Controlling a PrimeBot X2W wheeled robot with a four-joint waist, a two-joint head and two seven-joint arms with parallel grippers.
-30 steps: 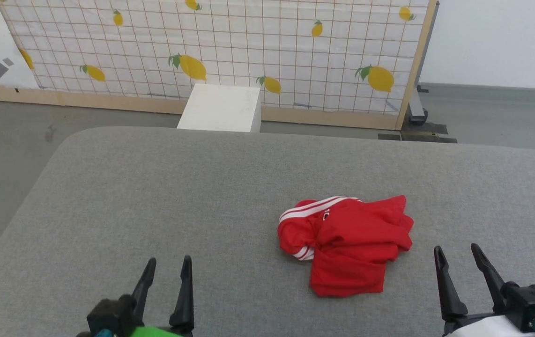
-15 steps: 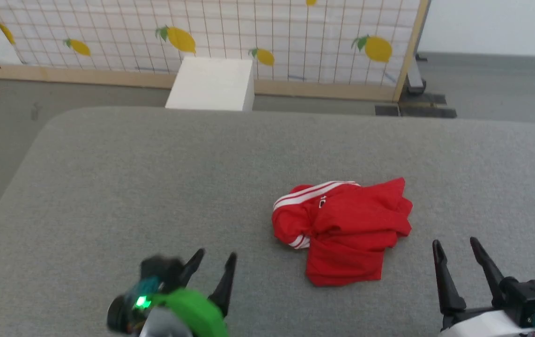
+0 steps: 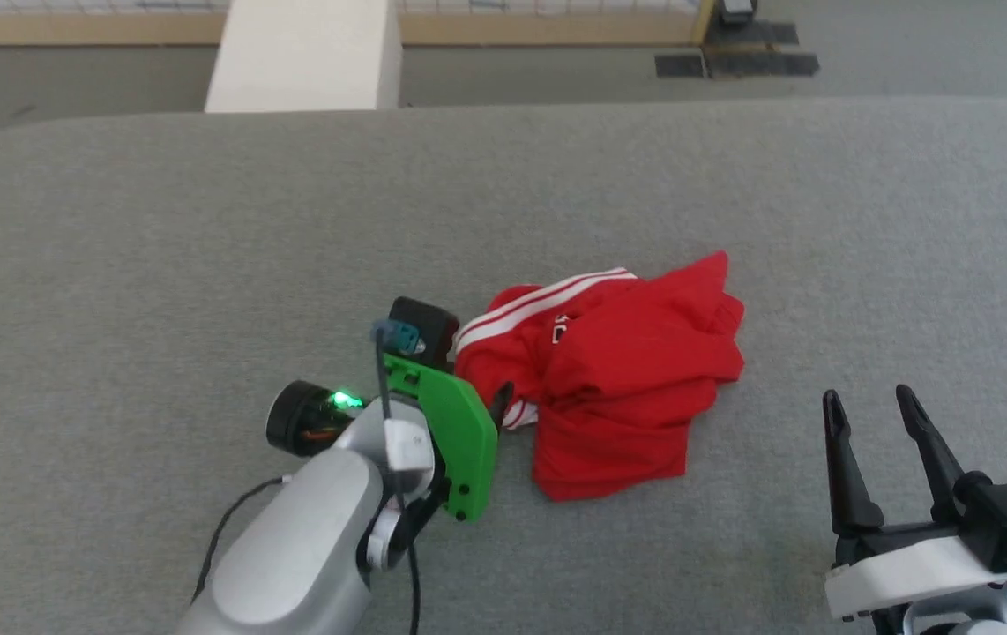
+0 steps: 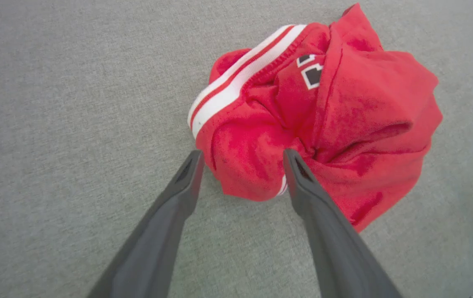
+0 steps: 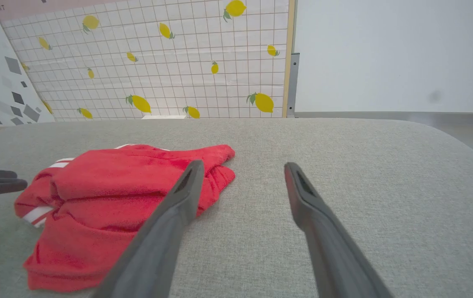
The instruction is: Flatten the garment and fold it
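Note:
The garment [image 3: 618,370] lies crumpled in a red heap right of the middle of the grey padded surface. Its red-white striped trim [image 4: 236,78] and a bit of black, white-outlined lettering [image 4: 311,72] face up. My left gripper [image 3: 495,388] has reached the heap's left edge. In the left wrist view this gripper [image 4: 240,156] is open, one finger on each side of a bunched red fold. My right gripper [image 3: 869,397] stands open over bare surface, right of and nearer than the garment [image 5: 116,186], with nothing between its fingers [image 5: 187,182].
The grey padded surface [image 3: 204,220] stretches wide to the left and behind the heap. A white box [image 3: 301,53] stands on the floor past its far edge. A lemon-print screen [image 5: 158,62] closes the back.
The head camera has tilted down. My left arm has swung forward and right, from the near edge to the garment's left side. The right gripper has moved a little, and the garment has stayed put.

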